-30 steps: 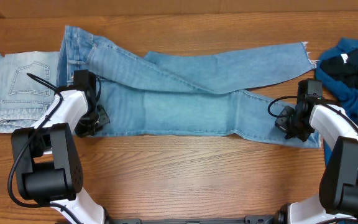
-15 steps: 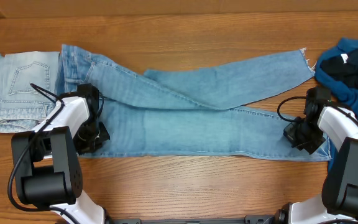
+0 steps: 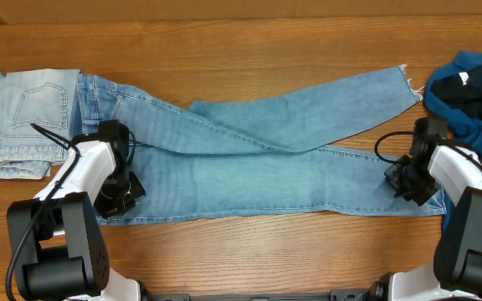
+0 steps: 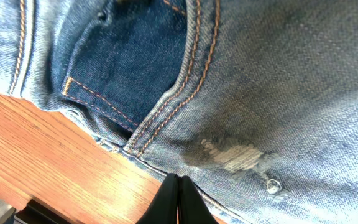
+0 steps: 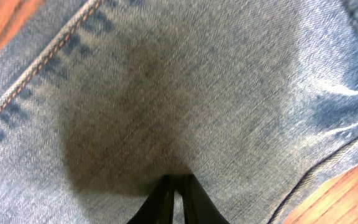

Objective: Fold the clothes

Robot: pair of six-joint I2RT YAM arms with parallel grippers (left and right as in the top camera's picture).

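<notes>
jeans (image 3: 249, 171): lying left to right across table (image 3: 249, 259), legs crossed | left gripper (image 4: 178, 200): pinched shut on near-left waist edge | right gripper (image 5: 178, 198): tips almost together on near-right hem, hold or not cannot tell | paler jeans (image 3: 23, 125) far left, blue top (image 3: 475, 84) far right

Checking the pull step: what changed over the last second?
The left gripper and right gripper, both pinching the mid-blue jeans, dragged them toward the robot; the right also pulled outward, straightening the lower leg. Nothing released. Pale folded jeans and deep-blue top unmoved.
</notes>
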